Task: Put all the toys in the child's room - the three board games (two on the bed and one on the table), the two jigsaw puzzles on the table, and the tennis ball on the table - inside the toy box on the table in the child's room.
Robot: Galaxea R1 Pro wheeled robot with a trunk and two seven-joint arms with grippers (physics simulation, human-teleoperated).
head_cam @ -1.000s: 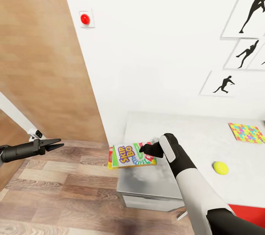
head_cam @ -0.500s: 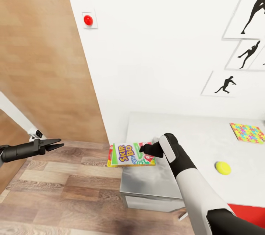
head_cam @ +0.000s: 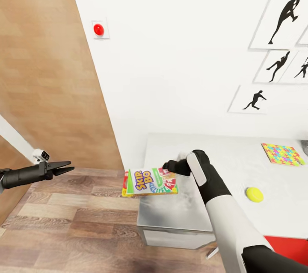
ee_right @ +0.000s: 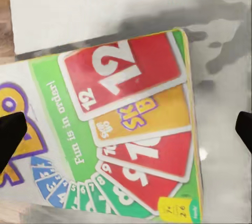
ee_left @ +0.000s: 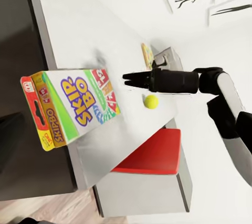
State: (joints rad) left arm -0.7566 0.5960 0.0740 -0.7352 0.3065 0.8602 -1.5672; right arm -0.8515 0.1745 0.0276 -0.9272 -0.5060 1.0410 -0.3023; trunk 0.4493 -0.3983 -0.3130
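Note:
The SKIP-BO board game (head_cam: 149, 182) lies across the left end of the table (head_cam: 231, 157), its left part hanging past the edge. My right gripper (head_cam: 167, 165) is open at the box's far edge. In the right wrist view its fingers (ee_right: 10, 134) stand wide apart on either side of the box (ee_right: 131, 124). The left wrist view shows the same box (ee_left: 68, 105) with the right gripper (ee_left: 127, 79) at its corner. The tennis ball (head_cam: 255, 195) and a jigsaw puzzle (head_cam: 280, 154) rest further right. A corner of the toy box (head_cam: 304, 147) shows at the edge. My left gripper (head_cam: 70, 165) hangs open over the floor.
A red chair (head_cam: 286, 243) is tucked under the table's near side. A wood-panelled door (head_cam: 42, 72) stands at the left, and a red button (head_cam: 99, 30) sits on the white wall. Athlete posters (head_cam: 278, 21) hang above the table. Plank floor (head_cam: 77, 221) lies in front.
The head view has shifted a little. My right gripper's tips have drawn back from over the SKIP-BO box to its far edge. The left arm has not moved.

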